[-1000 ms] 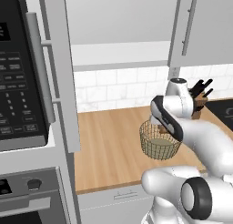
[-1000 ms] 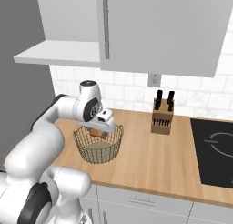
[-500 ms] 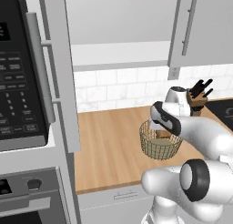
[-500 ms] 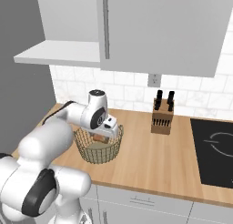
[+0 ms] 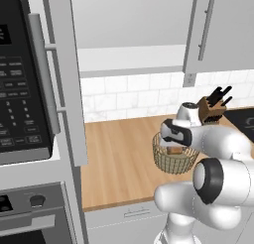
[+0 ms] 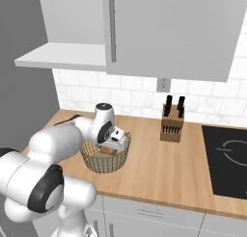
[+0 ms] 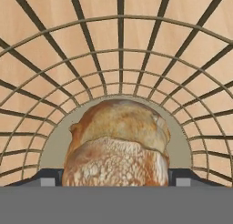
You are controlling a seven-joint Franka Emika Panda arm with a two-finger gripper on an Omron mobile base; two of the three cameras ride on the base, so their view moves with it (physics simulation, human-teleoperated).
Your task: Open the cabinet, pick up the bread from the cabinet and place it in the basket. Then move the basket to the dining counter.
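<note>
arm bent low, claw (image 7: 116,181) in basket (image 5: 172,157), fingers wide astride bread (image 7: 119,145).

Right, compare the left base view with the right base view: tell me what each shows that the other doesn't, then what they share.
Left base view alone: a black microwave with its bar handle, and an oven below it.

Right base view, more clearly: a black cooktop set into the worktop, and a wall outlet.

Both: the wire basket on the wood worktop with the bread inside, the knife block, the white tile backsplash, and the gripper lowered into the basket.
</note>
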